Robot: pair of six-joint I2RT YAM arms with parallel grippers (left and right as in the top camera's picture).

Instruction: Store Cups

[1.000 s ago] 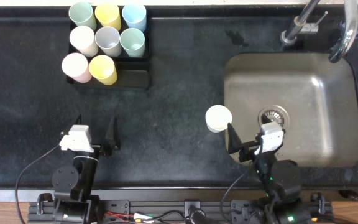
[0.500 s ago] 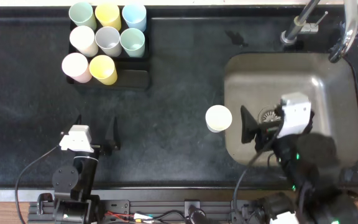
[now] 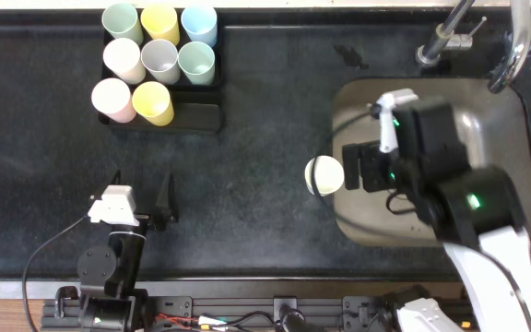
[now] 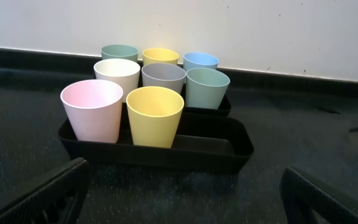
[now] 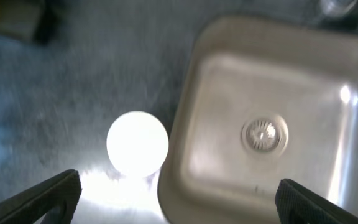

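Cup, white, sits on the bench just beside the sink; the right hand, spread wide and empty (hovering over the sink edge), should centre on the rim, then descend straight.

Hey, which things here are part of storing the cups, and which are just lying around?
Job: loose white cup beside the sink; black tray; eight cups standing in it.
Just there: sink; faucet.
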